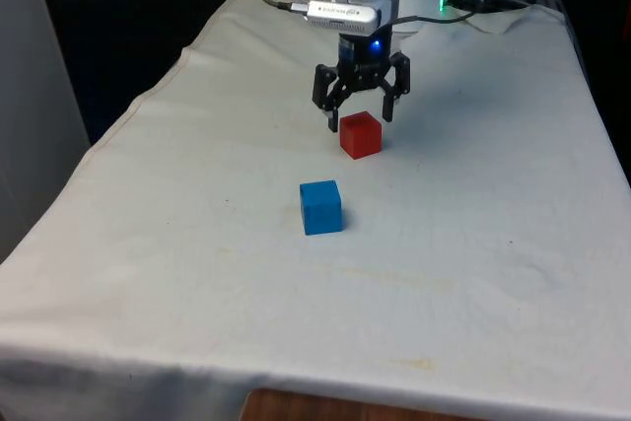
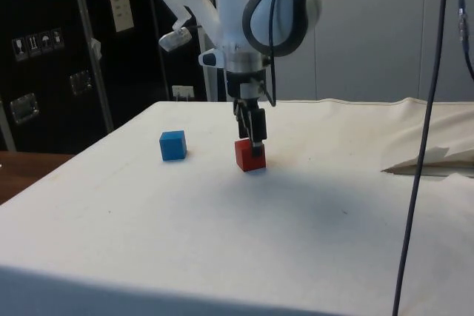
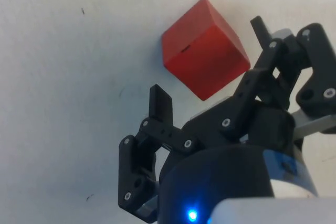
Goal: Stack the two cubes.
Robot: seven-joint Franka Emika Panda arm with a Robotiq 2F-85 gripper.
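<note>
- On the white-clothed bench (image 1: pixel 473 244), the red cube (image 1: pixel 361 134) rests on the cloth toward the robot's end; the blue cube (image 1: pixel 320 207) sits nearer the front camera and slightly toward the front view's left, well apart from the red one.
- Gripper (image 1: pixel 361 121) hangs just above and slightly behind the red cube. Jaws are spread wide and empty, with nothing pinched between them.
- In the wrist view, the red cube (image 3: pixel 205 48) shows between the fingertips (image 3: pixel 160 103), in line with the gap. It sits nearly square to the line across the jaws, a flat side facing the gripper.
- In the side view, the gripper (image 2: pixel 252 137) overlaps the top of the red cube (image 2: pixel 249 155); whether a finger touches the cube cannot be told from that angle.
- Judgement: the step in hand is the approach to grasp the red cube. No stacking has been done.
- Risk one: drifting sideways on the descent could land a fingertip on the cube's top face and push or tip it, though the cube is now roughly centred between the jaws.
- Risk two: closing on a cube knocked out of square could bear on its edges and not its flat faces, so that it twists or squirts out.
- Risk three: a skewed grip would carry over to placement, leaving the red cube overhanging the blue cube (image 2: pixel 172 145) and liable to slide off.
</note>
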